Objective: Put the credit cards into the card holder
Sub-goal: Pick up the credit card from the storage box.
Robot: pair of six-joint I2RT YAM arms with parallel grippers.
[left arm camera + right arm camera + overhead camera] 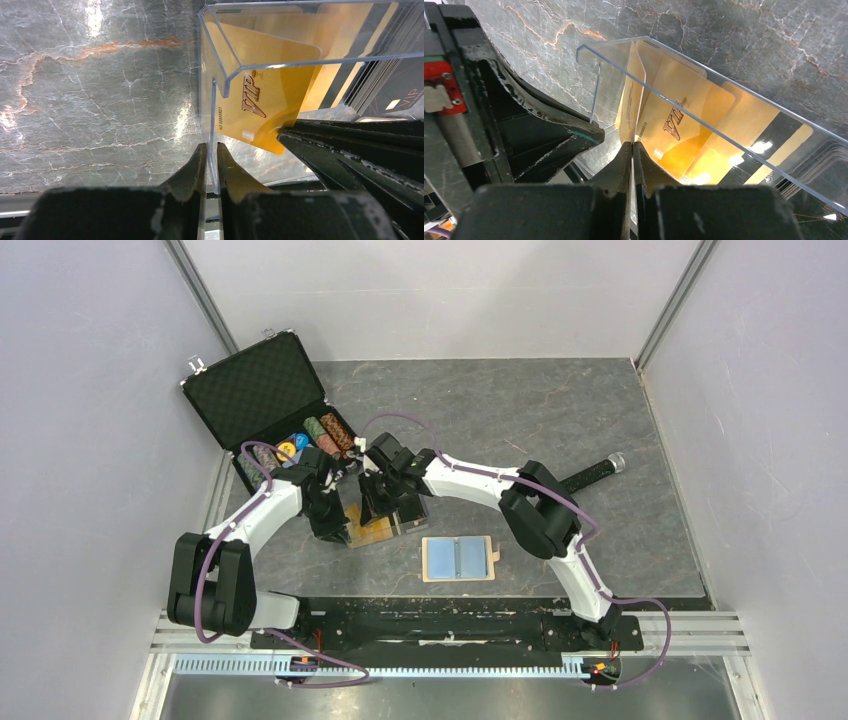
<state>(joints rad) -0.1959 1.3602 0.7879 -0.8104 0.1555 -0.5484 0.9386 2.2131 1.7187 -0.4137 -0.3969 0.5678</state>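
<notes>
The right gripper [632, 150] has its jaws pressed together on the lower edge of an orange-gold card [630, 92]. The card stands nearly upright inside the clear plastic box [372, 531]. The left gripper [212, 162] is clamped on the box's thin end wall, with one finger on each side of it. The right gripper's fingers are just beside the left's.

More gold cards [704, 115] lean fanned behind the held one. They are glossy with rounded corners, and one bears brown "VIP" lettering and a line of digits along its short edge. A stack of dark cards [395, 90] fills the other end of the box. The card holder [459, 558] lies open and flat on the table, near the box but apart from it, toward the arm bases. Its light blue pockets face up inside a tan border, and a tab sticks out on its right side.

The box is open at the top, and its clear walls rise around the cards. Bare table [560, 410] spreads beyond and to the right of the holder. On the left, the open black poker-chip case [262, 390] stands close to the left arm with its lid raised. A black cylinder with a silver tip [592, 473] lies behind the right arm.

The tabletop is grey and marbled, with pale veins, a rust-coloured streak and bright reflections. White walls [90, 390] with metal corner posts enclose it.
</notes>
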